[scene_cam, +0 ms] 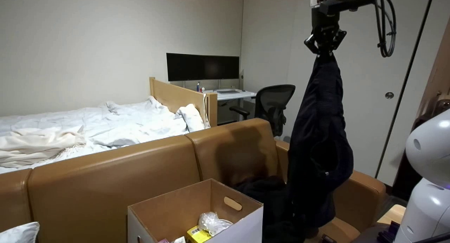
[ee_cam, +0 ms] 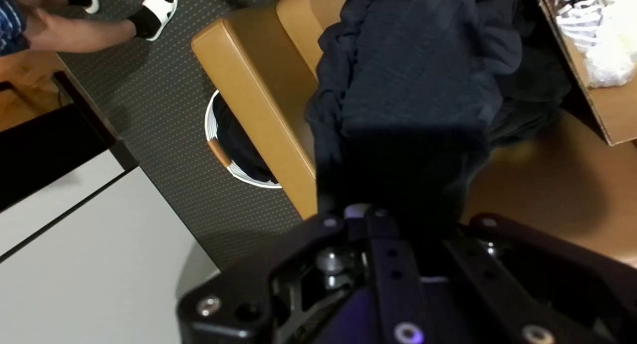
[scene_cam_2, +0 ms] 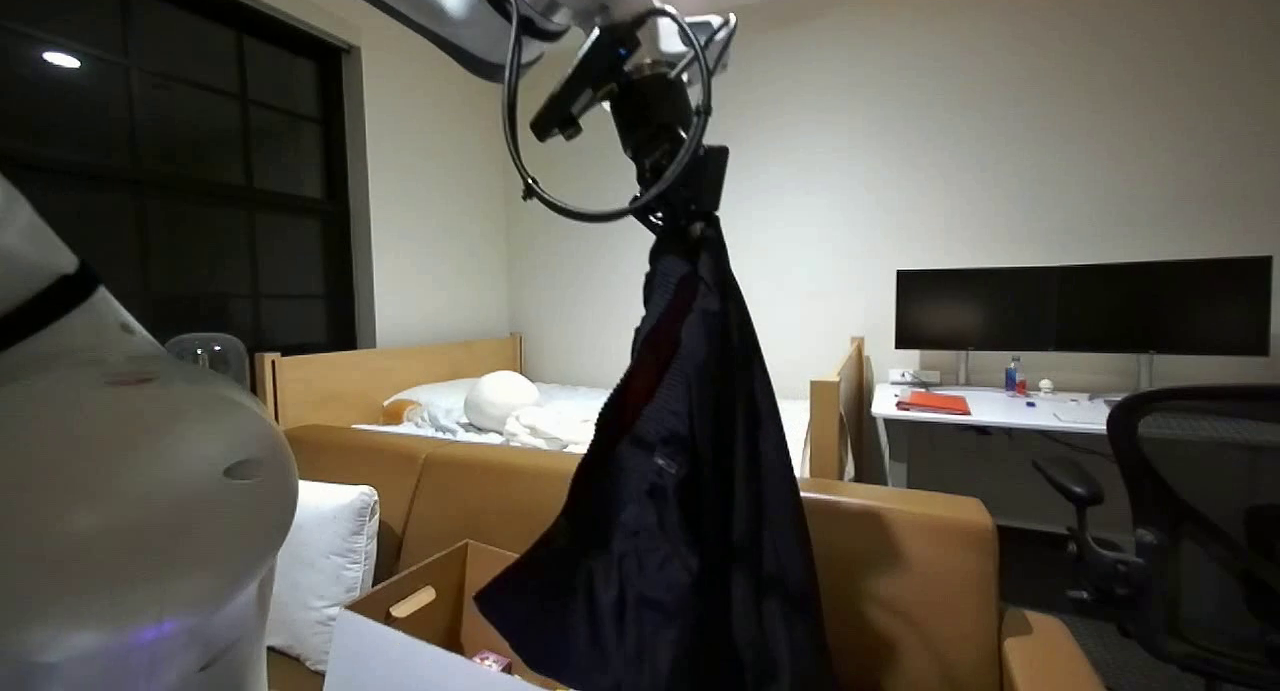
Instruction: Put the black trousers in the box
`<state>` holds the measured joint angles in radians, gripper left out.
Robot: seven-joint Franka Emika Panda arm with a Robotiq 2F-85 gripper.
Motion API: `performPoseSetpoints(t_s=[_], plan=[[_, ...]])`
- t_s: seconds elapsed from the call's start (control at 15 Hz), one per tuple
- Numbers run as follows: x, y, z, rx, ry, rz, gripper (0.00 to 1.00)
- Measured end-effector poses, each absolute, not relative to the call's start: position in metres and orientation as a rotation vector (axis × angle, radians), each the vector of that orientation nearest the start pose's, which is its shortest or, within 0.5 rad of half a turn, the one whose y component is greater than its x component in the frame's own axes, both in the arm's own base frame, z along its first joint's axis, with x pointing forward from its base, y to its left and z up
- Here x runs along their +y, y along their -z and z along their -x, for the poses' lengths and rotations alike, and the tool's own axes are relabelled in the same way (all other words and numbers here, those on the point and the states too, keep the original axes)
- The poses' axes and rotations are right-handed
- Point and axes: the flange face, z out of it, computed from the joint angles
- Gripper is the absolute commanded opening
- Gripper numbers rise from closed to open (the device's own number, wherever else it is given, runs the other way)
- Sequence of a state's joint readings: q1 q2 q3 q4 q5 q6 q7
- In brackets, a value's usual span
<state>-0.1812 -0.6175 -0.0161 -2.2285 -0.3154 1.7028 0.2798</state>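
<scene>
the long, floppy, near-black fabric garment, most likely the trousers though no white stripe can be made out, hangs in the air to the right of the open-topped cardboard box, brown inside and white outside, and is not yet over it. the black two-fingered gripper has its jaws pressed narrow on a small gather at the garment's top end; the cloth's weight seems to hang from that one pinch, so a jerk or a snag could pull it free.

lower down the cloth spreads wide, and its bottom merges in an exterior view with a dark, rumpled fabric heap on the tan-brown leather sofa. whether they touch cannot be told; if they do, the heap might be dragged along or tug the hanging end back.

the garment's lower end seems to hang below the box's rim, so a straight move left at this height would probably brush or shove the wall, or leave a leg draped outside. more lift first looks safer.

inside the box, a crumpled clear plastic bundle and a small yellow carton take up room; cloth let go in one drop could pile on them and slide over the edge.
</scene>
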Motion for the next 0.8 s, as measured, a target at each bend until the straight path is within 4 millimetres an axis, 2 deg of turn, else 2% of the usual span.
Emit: performPoseSetpoints(t_s=[0.2,0.4,0.6,0.8], plan=[[-0.052,-0.654,-0.318,0.663,0.267,3.404,0.01],[0.005,-0.682,-0.292,0.511,0.351,3.468,0.01],[0.064,-0.683,-0.295,0.274,0.378,3.539,0.01],[0.112,-0.664,-0.324,0.010,0.311,3.582,0.01]])
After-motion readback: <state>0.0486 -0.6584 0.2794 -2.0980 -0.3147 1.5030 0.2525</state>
